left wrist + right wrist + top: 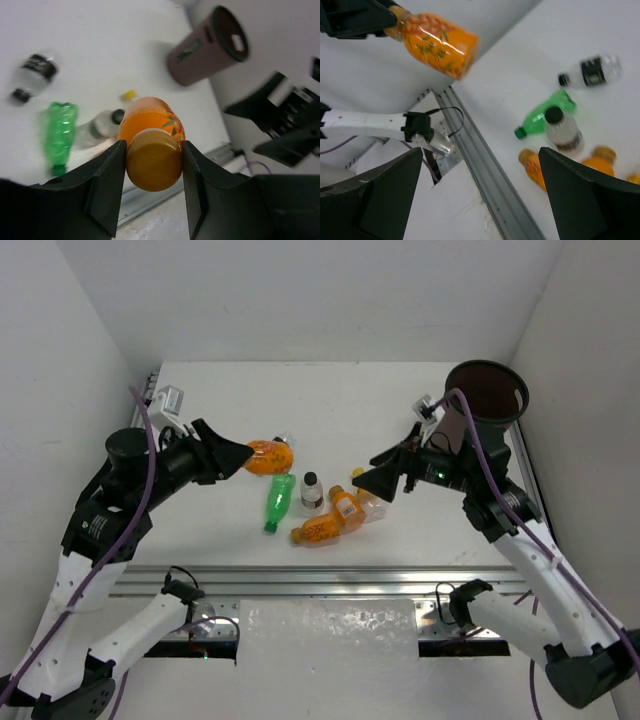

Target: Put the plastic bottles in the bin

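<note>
Bin (192,55) stands upright; left hand (153,148) clamps orange bottle (152,119) by its cap.

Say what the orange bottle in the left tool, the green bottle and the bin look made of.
Orange bottle: likely clear glossy plastic, with orange showing through and a leaf print on the wall. Its cap looks like matte amber plastic. Green bottle: translucent tinted plastic with glossy highlights. Bin: matte brown wall and black rim, probably plastic but can't confirm.
</note>
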Motion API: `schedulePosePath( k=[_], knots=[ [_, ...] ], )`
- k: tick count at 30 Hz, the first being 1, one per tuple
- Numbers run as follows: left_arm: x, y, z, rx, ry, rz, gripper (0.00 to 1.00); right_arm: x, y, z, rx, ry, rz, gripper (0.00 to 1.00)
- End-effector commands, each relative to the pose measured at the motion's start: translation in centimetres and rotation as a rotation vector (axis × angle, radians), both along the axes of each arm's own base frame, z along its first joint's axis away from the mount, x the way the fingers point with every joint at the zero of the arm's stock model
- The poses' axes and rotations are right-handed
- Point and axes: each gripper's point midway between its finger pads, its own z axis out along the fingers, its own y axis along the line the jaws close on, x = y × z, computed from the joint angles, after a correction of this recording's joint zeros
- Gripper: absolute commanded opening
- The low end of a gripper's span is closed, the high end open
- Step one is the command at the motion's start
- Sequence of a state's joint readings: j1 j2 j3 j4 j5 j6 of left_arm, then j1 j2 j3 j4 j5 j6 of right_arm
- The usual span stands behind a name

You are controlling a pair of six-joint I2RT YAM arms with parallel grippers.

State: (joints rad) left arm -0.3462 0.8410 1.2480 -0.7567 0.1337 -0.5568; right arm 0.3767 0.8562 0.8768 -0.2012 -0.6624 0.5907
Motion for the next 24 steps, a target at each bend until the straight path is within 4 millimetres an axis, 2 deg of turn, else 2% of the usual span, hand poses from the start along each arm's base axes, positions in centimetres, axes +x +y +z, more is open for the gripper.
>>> schedulePosePath(
  k=[1, 2, 3, 9, 13, 14, 17, 19, 23, 24],
  knots=[
    [-2.0, -4.4, 2.9, -0.154, -0.066, -0.264, 0.00, 0.0, 3.3, 6.9, 0.052, -0.333, 0.165, 0.99],
    [-2.6, -5.3, 3.0, -0.198, -0.051, -0.318, 0.00, -0.3, 4.3, 7.0, 0.030, -0.366, 0.193, 0.99],
    [-2.4, -5.9, 2.9, -0.223, -0.065, -0.343, 0.00, -0.1, 4.7, 7.2, -0.012, -0.427, 0.210, 0.99],
    [-3.4, -7.5, 3.6, -0.335, -0.077, -0.448, 0.00, -0.2, 7.8, 3.6, -0.106, -0.548, 0.343, 0.99],
    [-3.1, -7.9, 3.2, -0.337, -0.066, -0.469, 0.00, -2.1, 9.7, 2.5, -0.100, -0.570, 0.471, 0.99],
    [-3.1, -8.1, 3.2, -0.346, -0.066, -0.480, 0.00, -3.0, 10.5, 1.7, -0.110, -0.563, 0.524, 0.99],
    [-3.1, -8.5, 3.2, -0.361, -0.055, -0.506, 0.00, -3.7, 11.5, 1.2, -0.108, -0.561, 0.571, 0.99],
    [-3.2, -8.7, 3.5, -0.376, -0.063, -0.520, 0.00, -3.4, 12.1, 0.8, -0.102, -0.554, 0.573, 0.97],
    [-3.0, -8.8, 3.5, -0.385, -0.067, -0.523, 0.00, -2.7, 12.8, 1.2, -0.067, -0.570, 0.548, 0.92],
    [-2.9, -8.9, 3.5, -0.388, -0.070, -0.523, 0.00, -2.5, 12.9, 1.0, -0.066, -0.566, 0.536, 0.87]
  ],
)
